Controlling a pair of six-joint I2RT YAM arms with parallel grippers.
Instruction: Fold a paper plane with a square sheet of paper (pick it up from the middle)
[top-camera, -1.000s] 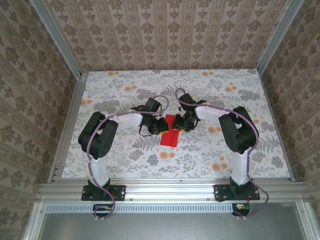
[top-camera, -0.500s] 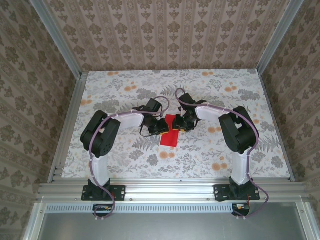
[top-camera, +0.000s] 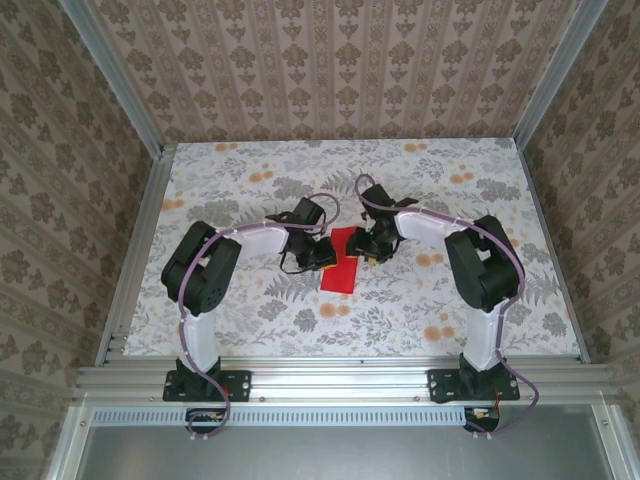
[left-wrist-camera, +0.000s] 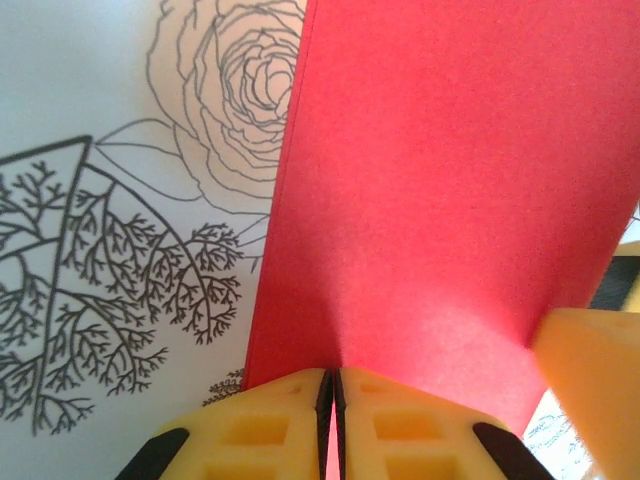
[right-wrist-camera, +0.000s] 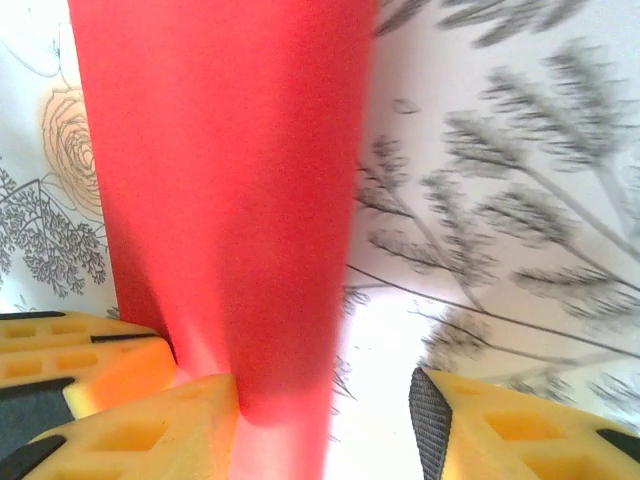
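Bright red thin paper sheet (top-camera: 340, 262), folded narrow, lay central on the floral tabletop (top-camera: 420, 310). Left tool (left-wrist-camera: 333, 400) was pinched closed on its edge; right tool (right-wrist-camera: 320, 425) stood open, one finger touching the paper. For a sharp crease, left should probably hold firm while right presses flat.

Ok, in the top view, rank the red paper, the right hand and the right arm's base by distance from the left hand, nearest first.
1. Red paper, pinched in the left hand, centre of the view.
2. Right hand, just across the paper, on its right.
3. Right arm's base, bottom right of the view.
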